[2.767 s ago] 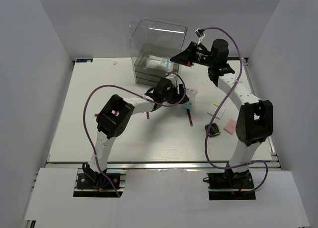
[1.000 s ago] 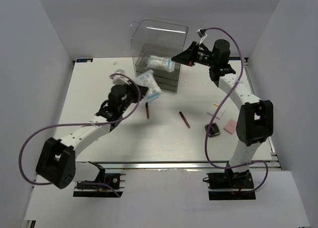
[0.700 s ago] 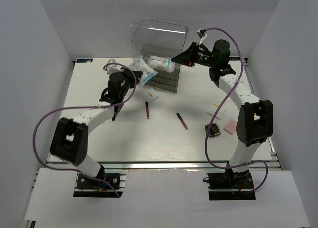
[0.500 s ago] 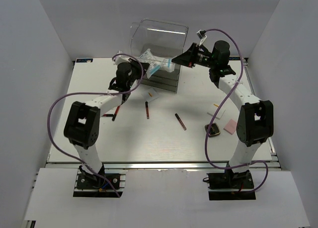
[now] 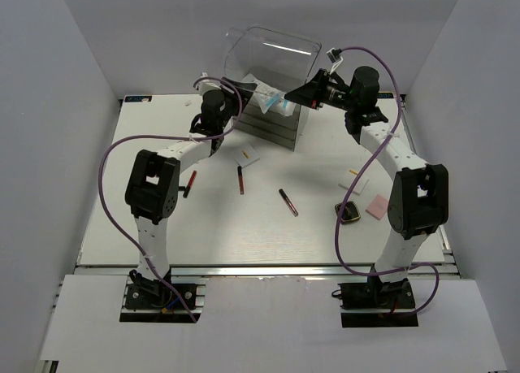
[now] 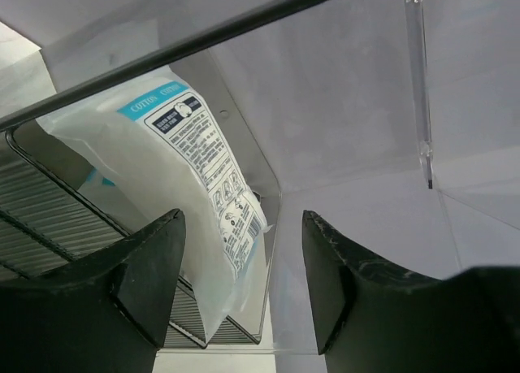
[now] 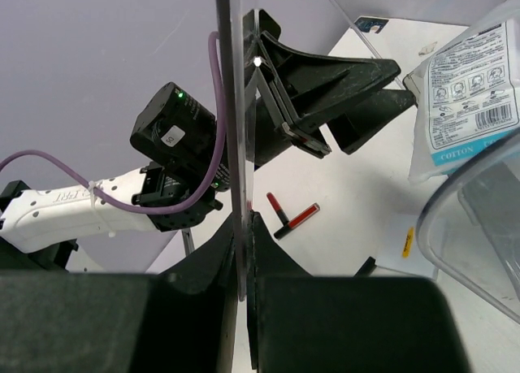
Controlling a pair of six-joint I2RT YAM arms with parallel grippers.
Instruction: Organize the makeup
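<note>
Up at the back of the counter (image 5: 122, 219), the left end effector (image 6: 241, 227) is hovering with its fingers spread wide, gripping nothing. Just beyond those fingers, the clear packet with white contents (image 6: 191, 186) is lying inside the top of the drawer box (image 5: 272, 131). The right end effector (image 7: 243, 231) is pinching the edge of the box's clear lid (image 5: 272, 52), fingers closed on it, holding it tilted up. Nearer on the counter, four slim dark-red sticks are lying: two together at the left, a middle stick (image 5: 240, 180) and a right stick (image 5: 288, 202). A near white square (image 5: 247, 155) is lying close to the box. A far white square (image 5: 351, 178), a pink square (image 5: 376, 206) and a black gold-rimmed compact (image 5: 349, 213) are sitting together beside the right arm.
</note>
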